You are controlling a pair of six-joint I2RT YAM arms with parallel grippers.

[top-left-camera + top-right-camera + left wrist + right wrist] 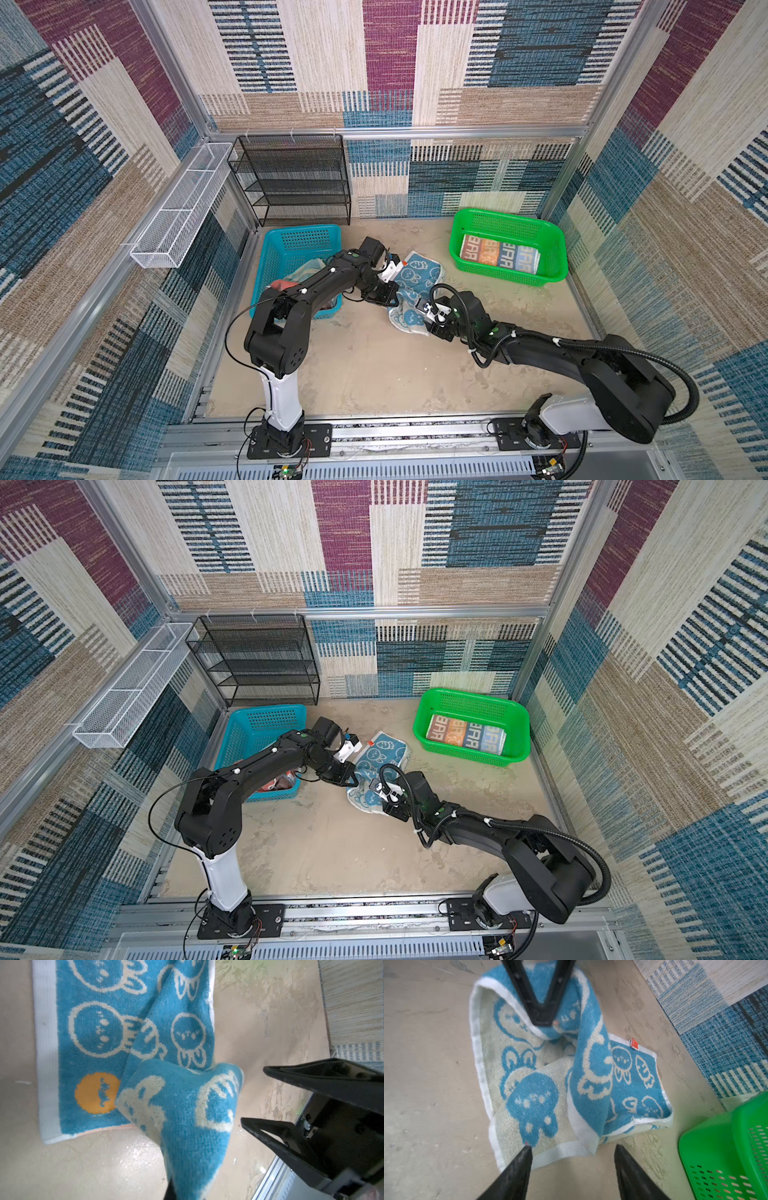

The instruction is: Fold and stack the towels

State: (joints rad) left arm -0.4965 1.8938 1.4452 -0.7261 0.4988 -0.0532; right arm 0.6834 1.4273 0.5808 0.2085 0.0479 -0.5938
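Rabbit towel (419, 274) | mid-floor, crumpled, long axis near-to-far | left gripper (543, 1020) clamped on raised fold, left side | right gripper (573, 1147) jaws apart, empty, nearest the near hem

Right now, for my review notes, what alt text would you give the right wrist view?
A crumpled blue rabbit towel lies on the beige table, one white-hemmed fold pinched up by the shut left hand. The right hand, open, straddles the towel's near hem; a green basket shows at the frame's corner.
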